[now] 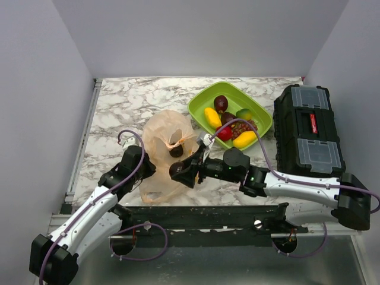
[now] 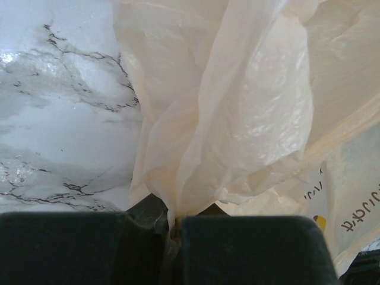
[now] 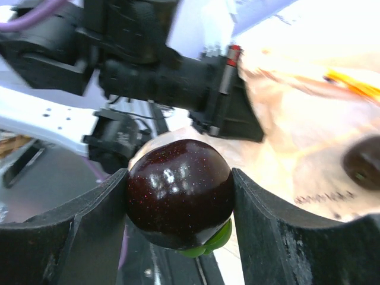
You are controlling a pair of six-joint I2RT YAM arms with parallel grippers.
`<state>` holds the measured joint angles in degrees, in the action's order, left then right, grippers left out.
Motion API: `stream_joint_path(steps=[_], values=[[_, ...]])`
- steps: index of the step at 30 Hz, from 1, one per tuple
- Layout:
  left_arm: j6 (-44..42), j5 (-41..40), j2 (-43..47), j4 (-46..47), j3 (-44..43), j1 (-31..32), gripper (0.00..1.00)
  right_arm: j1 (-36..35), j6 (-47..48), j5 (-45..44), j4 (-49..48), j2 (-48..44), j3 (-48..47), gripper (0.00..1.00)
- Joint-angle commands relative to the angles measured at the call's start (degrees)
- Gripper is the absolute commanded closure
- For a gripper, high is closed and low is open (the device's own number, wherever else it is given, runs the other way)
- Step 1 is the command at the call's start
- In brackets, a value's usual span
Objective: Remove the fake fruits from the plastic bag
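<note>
Now my right gripper (image 1: 181, 171) clamps a glossy dark-purple plastic plum (image 3: 178, 193) beside the thin translucent peach plastic bag (image 2: 237, 107). My left gripper (image 2: 175, 228) pinches a fold to anchor it. Another dark fruit (image 1: 176, 152) possibly sits inside.

On my feed: three plain walls box in workspace. Back wall (image 1: 202, 35) pale grey-lilac, bare, evenly lit. Left wall (image 1: 35, 119) same tone, bit darker toward near corner. Right wall (image 1: 350, 53) same again, broad part in view. Table (image 1: 130, 107) has white marble-pattern top with grey veins; I catch glossy sheen on it in left wrist view. Metal rail (image 1: 83, 142) runs along table's left edge. Dark crossbar (image 1: 196, 217) spans near edge. Below that, dull grey metallic surface (image 1: 214, 264). Light soft, diffuse; shadows faint.
</note>
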<state>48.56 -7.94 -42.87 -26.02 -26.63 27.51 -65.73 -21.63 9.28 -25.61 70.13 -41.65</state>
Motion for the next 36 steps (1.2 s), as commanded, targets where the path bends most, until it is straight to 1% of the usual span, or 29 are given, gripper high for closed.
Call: stream_joint_path(steps=[1, 4, 8, 10, 12, 15, 17, 19, 21, 23, 26, 29, 33, 36], values=[[0.44, -3.29, 1.23, -1.06, -0.27, 0.07, 1.0, -0.3, 3.17, -14.03, 8.26, -2.12, 0.72, 0.99], [0.47, -3.44, 1.3, -1.81, -0.5, 0.01, 1.0, -0.28, 2.46, -28.15, 10.56, -5.6, 2.31, 0.99], [0.15, -2.77, 1.62, -0.98, 0.16, -0.04, 1.0, -0.14, 3.56, -42.8, 12.76, -9.0, 3.25, 0.96], [0.13, -2.93, 1.5, -1.46, -0.06, -0.06, 1.0, 0.92, 4.0, -48.36, 14.94, -9.07, 2.37, 0.95], [0.01, -2.7, 1.49, -1.59, -0.14, 0.0, 1.0, 3.49, 3.96, -50.54, 17.29, -8.78, 1.37, 0.95], [-0.22, -2.49, 1.61, -1.11, 0.05, 0.0, 1.0, 9.0, 3.37, -48.38, 18.22, -7.62, 0.55, 0.93], [-0.28, -2.46, 1.73, -1.68, -0.18, 0.0, 1.0, 14.33, 1.61, -43.72, 19.17, -5.91, -0.69, 0.94], [-0.57, -1.94, 1.83, -1.41, -0.02, -0.04, 1.0, 19.81, -0.23, -38.86, 19.73, -3.36, -2.42, 0.98], [-0.58, -1.81, 1.98, -1.55, 0.09, 0.0, 1.0, 25.25, -1.07, -34.05, 19.0, -0.36, -4.24, 0.99], [-0.39, -1.47, 2.17, -1.69, 0.31, -0.02, 1.0, 28.46, -0.86, -31.17, 17.68, 3.62, -6.8, 0.99], [-0.65, -0.85, 2.29, -1.64, 0.37, -0.09, 1.0, 30.55, 1.71, -32.39, 16.84, 11.65, -12.46, 0.99], [-0.98, -0.51, 2.23, -2.16, 0.09, -0.16, 1.0, 33.44, 4.38, -37.87, 18.03, 21.58, -20.63, 0.99], [-1.36, 0.82, 2.13, -2.45, -0.24, -0.29, 1.0, 40.54, 2.76, -32.38, 23.68, 32.49, -32.37, 0.99], [-1.38, 1.17, 2.09, -2.32, -0.11, -0.34, 1.0, 42.43, 4.22, -34.46, 27.92, 39.24, -40.46, 0.99]])
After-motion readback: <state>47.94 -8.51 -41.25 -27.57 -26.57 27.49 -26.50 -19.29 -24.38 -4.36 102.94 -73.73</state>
